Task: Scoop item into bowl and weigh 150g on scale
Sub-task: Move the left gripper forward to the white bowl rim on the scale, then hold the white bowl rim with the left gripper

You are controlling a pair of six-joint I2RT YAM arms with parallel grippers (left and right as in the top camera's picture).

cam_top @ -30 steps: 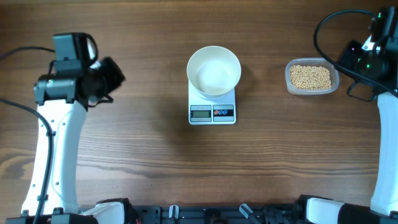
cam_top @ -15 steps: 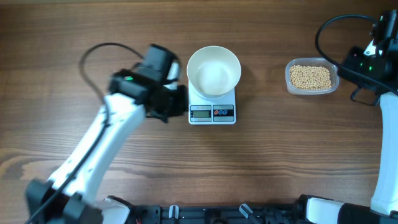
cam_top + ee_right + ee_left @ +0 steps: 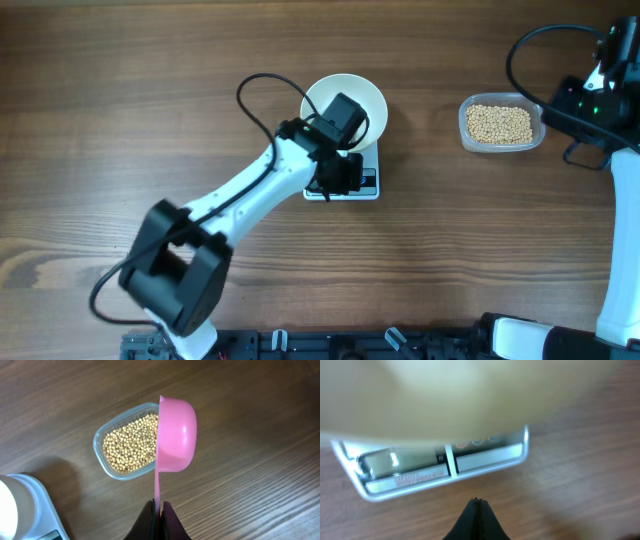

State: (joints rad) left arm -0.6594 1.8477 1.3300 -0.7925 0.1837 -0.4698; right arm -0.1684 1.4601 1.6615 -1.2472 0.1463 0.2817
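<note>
The white bowl (image 3: 345,108) stands empty on the white scale (image 3: 372,184). My left gripper (image 3: 336,176) hovers shut and empty over the scale's front panel, hiding most of it from overhead. In the left wrist view the shut fingertips (image 3: 477,502) sit just in front of the scale (image 3: 440,467), with the bowl (image 3: 470,395) a blur above. The tan beans (image 3: 131,445) fill a clear tub (image 3: 102,460). My right gripper (image 3: 159,505) is shut on the handle of a pink scoop (image 3: 176,430), held on edge above the tub's right side.
The clear tub (image 3: 501,125) sits to the right of the scale on the wooden table (image 3: 450,260). My right arm (image 3: 592,98) and its black cable stand at the far right edge. The left arm (image 3: 230,210) stretches diagonally from the front left.
My left arm has swung from the far left across the table to the scale's front. The right arm, scoop, bowl and tub have not moved.
</note>
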